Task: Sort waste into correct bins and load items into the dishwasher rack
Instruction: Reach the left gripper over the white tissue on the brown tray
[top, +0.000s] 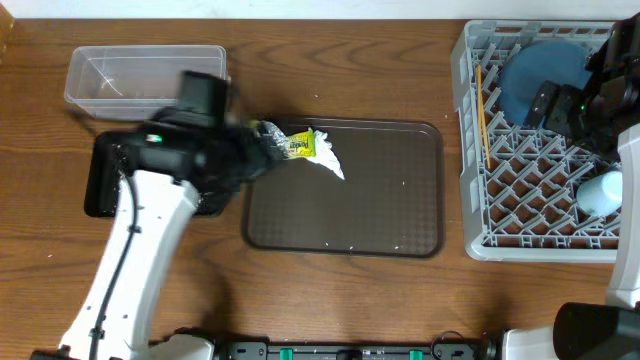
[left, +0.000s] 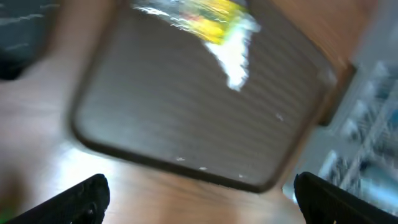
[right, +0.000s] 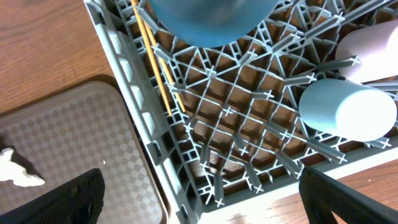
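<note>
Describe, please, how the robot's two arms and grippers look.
The left arm has a white rounded link with a black cable along it and a black wrist housing bearing a green light. The right arm looks alike: white link, black housing, green light. The left gripper and right gripper have plain black fingers.

The left wrist view is blurred throughout: the wrapper (left: 214, 22) at 12 o'clock is only a yellow-and-silver streak cut by the top edge, and the rack (left: 367, 143) at 3 o'clock is a grey haze. From overhead, the blurred left arm (top: 175, 160) covers most of the black tray (top: 98, 190) at 9 o'clock. The right arm (top: 590, 100) hides part of the dark blue dish (top: 535, 70), and the frame edge crops the rack at 3 o'clock. In the right wrist view the dish runs off at 12 o'clock, and a pale object (right: 373, 50) at 2 o'clock is too cropped to name.
</note>
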